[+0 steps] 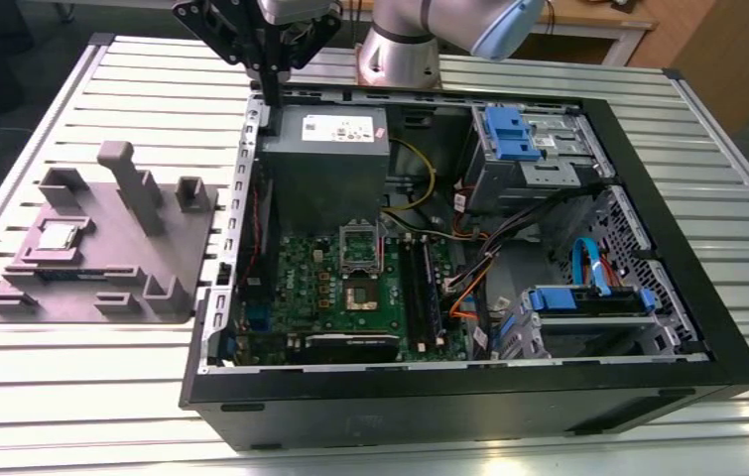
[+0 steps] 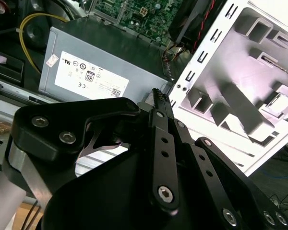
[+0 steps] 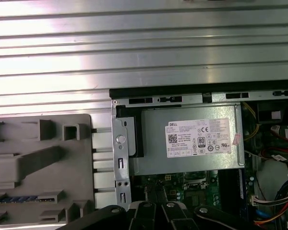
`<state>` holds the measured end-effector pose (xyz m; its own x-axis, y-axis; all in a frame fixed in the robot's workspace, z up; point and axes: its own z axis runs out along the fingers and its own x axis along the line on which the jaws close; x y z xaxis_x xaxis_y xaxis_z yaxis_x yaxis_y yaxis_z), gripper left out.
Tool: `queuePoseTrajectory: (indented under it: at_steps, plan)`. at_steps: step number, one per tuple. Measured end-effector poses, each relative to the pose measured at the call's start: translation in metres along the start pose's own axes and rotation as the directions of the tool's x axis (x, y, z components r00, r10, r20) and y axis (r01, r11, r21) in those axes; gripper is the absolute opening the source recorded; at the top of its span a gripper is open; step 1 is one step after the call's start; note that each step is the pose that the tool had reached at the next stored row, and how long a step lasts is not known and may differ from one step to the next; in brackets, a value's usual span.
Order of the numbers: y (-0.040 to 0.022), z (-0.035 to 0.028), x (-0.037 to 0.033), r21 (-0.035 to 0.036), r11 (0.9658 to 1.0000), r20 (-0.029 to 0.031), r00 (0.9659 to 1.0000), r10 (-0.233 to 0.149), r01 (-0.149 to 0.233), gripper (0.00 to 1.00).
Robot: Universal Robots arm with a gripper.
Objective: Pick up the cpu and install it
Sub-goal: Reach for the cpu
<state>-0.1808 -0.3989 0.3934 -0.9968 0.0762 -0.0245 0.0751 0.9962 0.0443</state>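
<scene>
The cpu is a small silver square chip lying flat in a pocket of the grey holder block on the exterior view's left, outside the computer case. My gripper hangs high over the case's back left corner, above the edge beside the grey power supply box. It is well apart from the cpu. Its thin black fingers lie pressed together with nothing between them, as the first wrist view also shows at the gripper. The open socket sits on the green motherboard.
The black case lies open on the slatted metal table. Inside are memory sticks, loose cables and blue-tabbed drive bays. The holder block carries upright posts and a blue-labelled strip.
</scene>
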Motion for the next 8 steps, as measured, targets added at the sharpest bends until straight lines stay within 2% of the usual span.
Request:
queuePoseTrajectory:
  at_steps: [8]
  plan:
    - [-0.0003,-0.0001,0.0036,-0.0001,1.0000,0.0001,1.0000,0.000,0.000,0.10]
